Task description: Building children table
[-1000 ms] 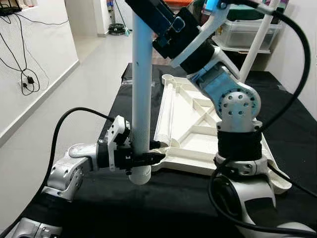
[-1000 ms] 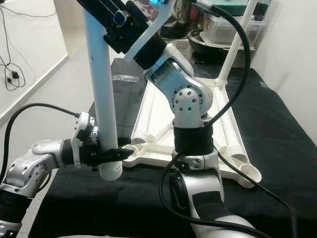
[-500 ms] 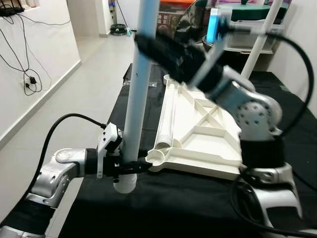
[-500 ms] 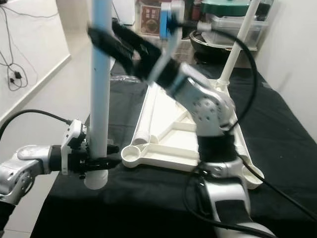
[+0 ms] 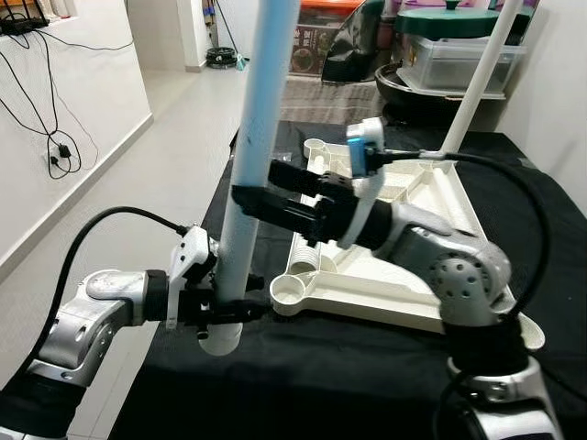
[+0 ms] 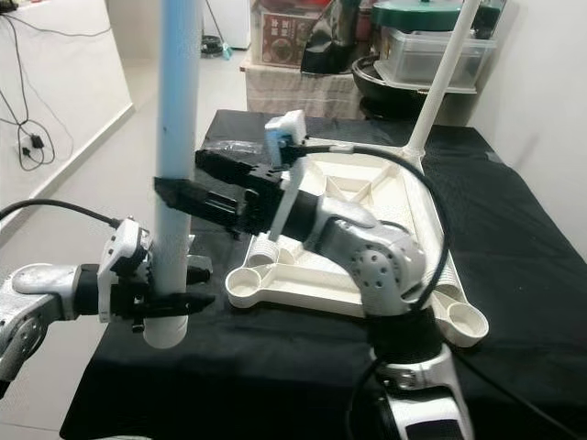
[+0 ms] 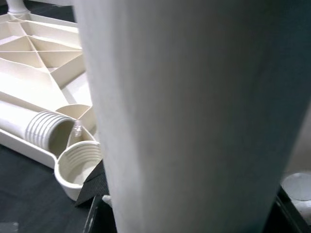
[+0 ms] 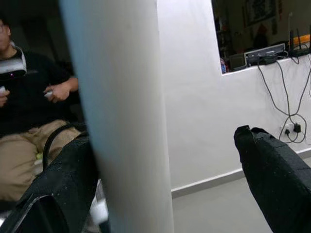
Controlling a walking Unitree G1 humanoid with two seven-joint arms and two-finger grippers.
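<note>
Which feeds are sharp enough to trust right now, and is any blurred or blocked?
Both eye views are sharp and evenly lit, with the left gripper shut on the white table leg. In the left wrist view the leg sits so close that it is soft and blocks most of the tabletop. In the right wrist view the leg blocks the middle and the left side is dim.

Even, bright indoor light; head views sharp; the table leg [image 7: 194, 116] looms soft-focused, wrist background dim.
</note>
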